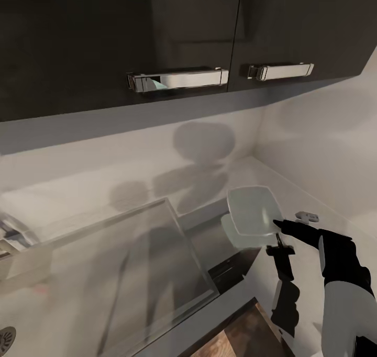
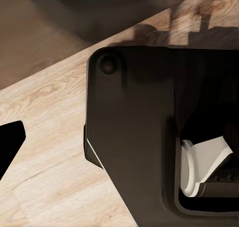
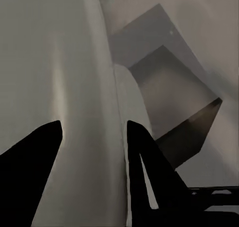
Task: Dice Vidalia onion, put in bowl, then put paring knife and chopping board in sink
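The white squarish bowl (image 1: 251,210) hangs tilted a little above the grey countertop (image 1: 314,242), its shadow beneath it. My right gripper (image 1: 278,235) is shut on the bowl's near rim, one finger above and one below. In the right wrist view the bowl (image 3: 74,87) runs between the two dark fingers (image 3: 42,157). The brown wooden floor shows at the bottom edge, below the right arm. The sink (image 1: 131,273) spreads to the left, its drain (image 1: 5,338) at the lower left corner. Onion and paring knife are out of view. One finger (image 2: 10,147) of my left gripper hangs over wooden floor.
Dark wall cabinets with chrome handles (image 1: 178,79) hang above the counter. The white wall corner closes the counter at the back right. A small grey object (image 1: 307,216) lies on the counter beyond my right gripper. My own dark base (image 2: 149,137) stands on the floor.
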